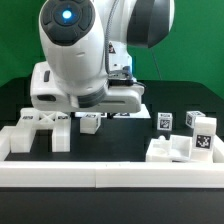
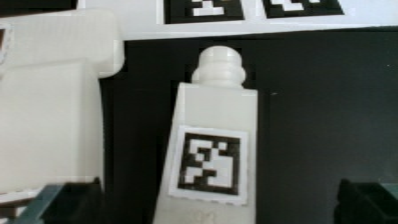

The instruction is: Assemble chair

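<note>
The chair is in loose white parts on the black table. In the wrist view a long white leg (image 2: pixel 214 130) with a rounded peg at one end and a square marker tag lies between my gripper's (image 2: pixel 205 208) fingers. Both dark fingertips (image 2: pixel 43 206) stand wide apart, one on each side of the leg with a gap to it, so the gripper is open and holds nothing. A wide white slab part (image 2: pixel 54 85) lies beside the leg. In the exterior view the arm's bulky wrist (image 1: pixel 95 95) hangs low over a small tagged piece (image 1: pixel 90 122), and the fingers are hidden.
A chunky white part (image 1: pixel 40 132) lies at the exterior view's left. A stepped block (image 1: pixel 178 150) and two tagged posts (image 1: pixel 197 122) stand at its right. The low white border rail (image 1: pixel 110 176) runs along the front. The marker board (image 2: pixel 249 10) lies beyond the leg's peg end.
</note>
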